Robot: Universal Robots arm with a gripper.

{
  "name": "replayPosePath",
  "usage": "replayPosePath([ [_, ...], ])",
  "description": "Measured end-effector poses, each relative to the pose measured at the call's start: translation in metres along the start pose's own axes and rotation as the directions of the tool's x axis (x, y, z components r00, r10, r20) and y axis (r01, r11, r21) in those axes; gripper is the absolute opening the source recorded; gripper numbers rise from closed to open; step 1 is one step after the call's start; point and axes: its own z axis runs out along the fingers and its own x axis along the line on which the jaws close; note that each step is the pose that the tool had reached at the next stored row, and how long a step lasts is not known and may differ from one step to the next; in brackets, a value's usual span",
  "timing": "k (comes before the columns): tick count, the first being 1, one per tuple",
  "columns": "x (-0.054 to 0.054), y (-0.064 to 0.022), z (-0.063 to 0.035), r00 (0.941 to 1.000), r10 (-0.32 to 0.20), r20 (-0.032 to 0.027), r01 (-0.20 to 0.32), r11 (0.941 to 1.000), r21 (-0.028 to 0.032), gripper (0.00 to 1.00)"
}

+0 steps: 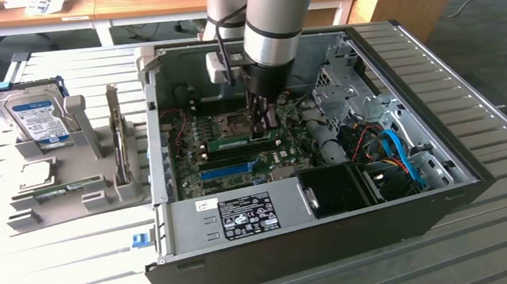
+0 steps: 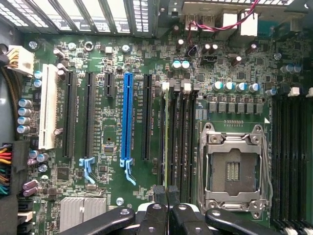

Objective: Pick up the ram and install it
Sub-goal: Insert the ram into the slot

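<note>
The arm [image 1: 270,16] is reaching down into an open computer case [image 1: 336,245] that is lying on its side on a slatted metal surface [image 1: 63,269]. The tool [image 1: 262,131] is hanging low over the motherboard [image 1: 282,157], near the middle of the case.

The ram [image 1: 234,144] is standing on its long edge in a memory slot, between the processor socket [image 1: 230,123] and the blue slot [image 1: 228,170]. The tool is sitting over the end of the ram that lies toward the exterior view's right.

In the wrist view the ram [image 2: 167,142] is showing as a thin yellow-green line in the first of four dark slots beside the socket. The tool [image 2: 167,193] is lining up right over that line, and its two black fingers [image 2: 160,198] are pressing together with no visible gap between them. Whether they are pinching the top edge of the ram or only resting at it cannot be told.

Outside the case, toward the exterior view's left, a grey holder [image 1: 84,198] is standing on the surface. A hard drive [image 1: 36,120] with a blue-white label is standing upright in its far end, and a second green stick [image 1: 56,191] is lying flat in a groove nearer the camera, well apart from the tool.
</note>
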Motion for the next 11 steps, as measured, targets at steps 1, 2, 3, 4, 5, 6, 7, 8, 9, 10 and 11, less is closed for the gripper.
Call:
replayPosePath([
  [1,0.0,0.0,0.0007,1.0,0.0,-0.0001,0.0,1.0,0.0,0.12],
  [2,0.0001,-0.0001,0.0013,1.0,0.0,0.0,0.0,1.0,0.0,0.12],
  [3,0.0001,0.0,0.0014,1.0,0.0,-0.0002,0.0,1.0,-0.0001,0.12],
  [4,0.0001,0.0,0.0014,1.0,0.0,-0.0003,0.0,1.0,-0.0001,0.12],
  [5,0.0001,0.0,0.0014,1.0,0.0,-0.0003,0.0,1.0,-0.0001,0.12],
  [6,0.0001,0.0,0.0015,1.0,0.0,-0.0002,0.0,1.0,-0.0001,0.12],
  [7,0.0001,-0.0001,0.0016,1.0,0.0,-0.0001,0.0,1.0,0.0,0.12],
  [8,0.0001,-0.0001,0.0017,1.0,0.001,0.0,-0.001,1.0,0.0,0.12],
  [9,0.0001,0.0,0.0017,1.0,0.001,0.0,-0.001,1.0,0.0,0.12],
  [10,0.0001,0.0,0.0017,1.0,0.001,0.0,-0.001,1.0,0.0,0.12],
  [11,0.0001,0.0,0.0017,1.0,0.001,0.0,-0.001,1.0,0.0,0.12],
])
